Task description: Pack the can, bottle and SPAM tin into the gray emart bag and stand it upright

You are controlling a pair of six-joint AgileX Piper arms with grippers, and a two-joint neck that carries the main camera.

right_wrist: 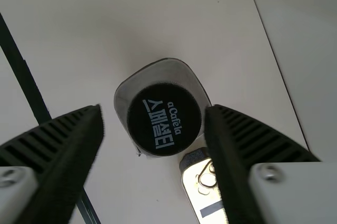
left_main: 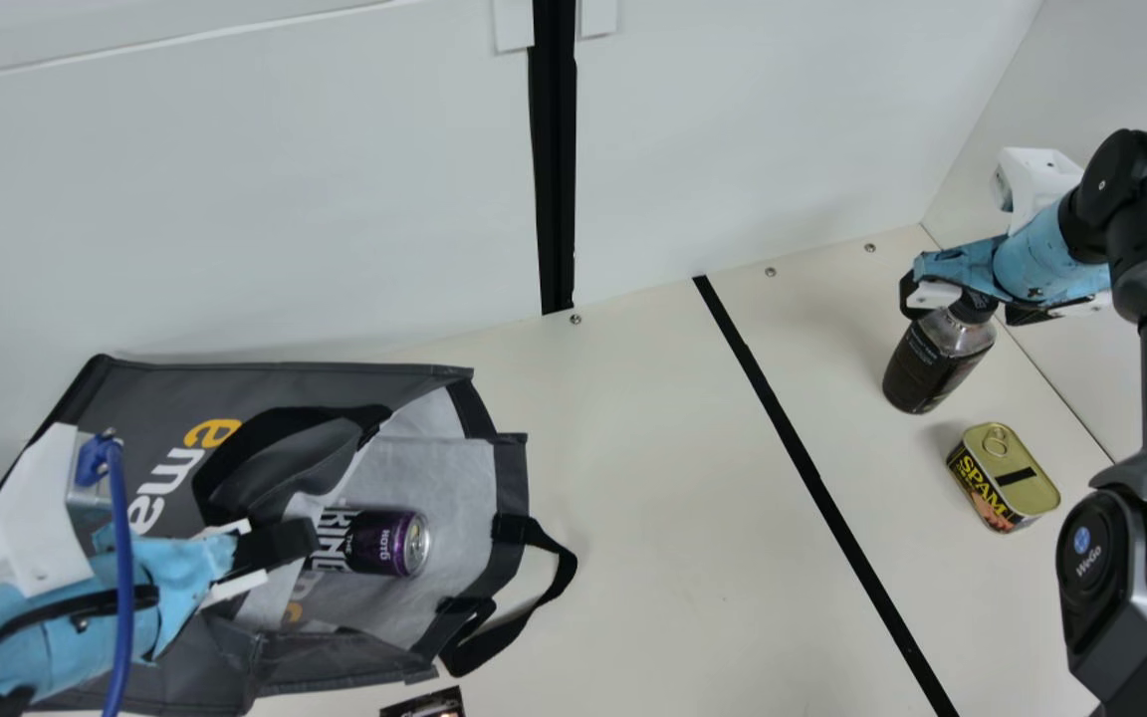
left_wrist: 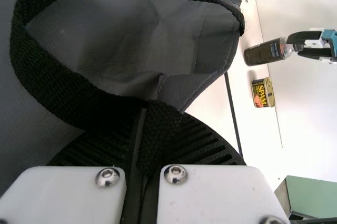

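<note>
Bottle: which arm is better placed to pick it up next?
Right, I'd judge: the open right gripper straddles the cap of the bottle, while the left gripper pinches a handle of the bag.

The can [left_main: 386,543] lies in the bag [left_main: 165,393] at left, the bottle [left_main: 932,363] at right behind the SPAM tin [left_main: 1000,480].

Matt gray bag [left_main: 150,398], rough woven strap [left_wrist: 52,84]; glossy metal can [left_main: 386,543], SPAM tin [left_main: 1017,476]; plastic bottle [left_main: 932,360].

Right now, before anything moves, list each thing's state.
Gray bag: lying down, mouth open
Can: on its side, in the bag's mouth
Bottle: upright, capped
SPAM tin: lid closed
Left gripper: shut on a black handle
Right gripper: open around the bottle's cap
</note>
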